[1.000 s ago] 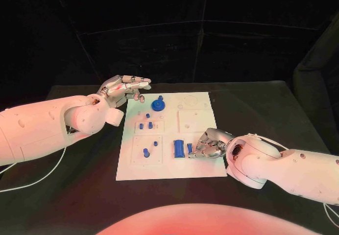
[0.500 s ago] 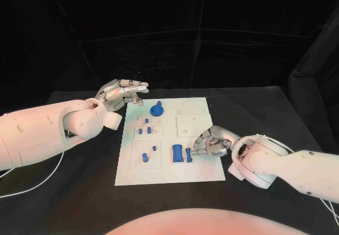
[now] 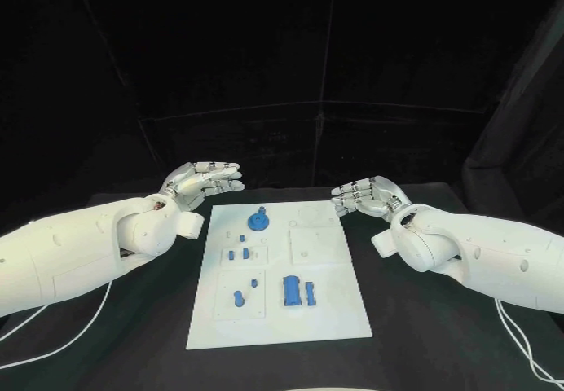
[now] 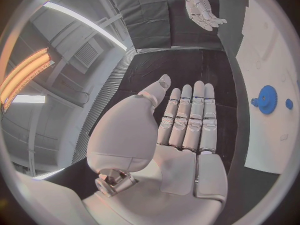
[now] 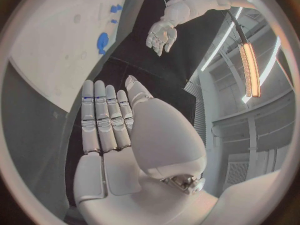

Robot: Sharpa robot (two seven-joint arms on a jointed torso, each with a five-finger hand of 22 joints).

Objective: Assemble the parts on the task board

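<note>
Plainly, the left hand (image 3: 202,181) has its fingers (image 4: 190,116) stretched out flat and side by side, holding nothing, raised beside the far left corner of the task board (image 3: 334,301). Opposite it, the right hand (image 3: 367,195) likewise has straight fingers (image 5: 103,116) and grips nothing, off the far right corner. Between them the white board lies on the black tabletop (image 3: 435,326), carrying the blue parts (image 3: 290,291), with a blue gear (image 3: 258,219) at its far end.

Two bulky, glossy white arms with rounded shells, a round joint cap just behind each wrist. The left hand (image 3: 202,180) and right hand (image 3: 367,196) are white, with segmented fingers. A thin white cable (image 3: 71,330) trails beneath the left arm.
</note>
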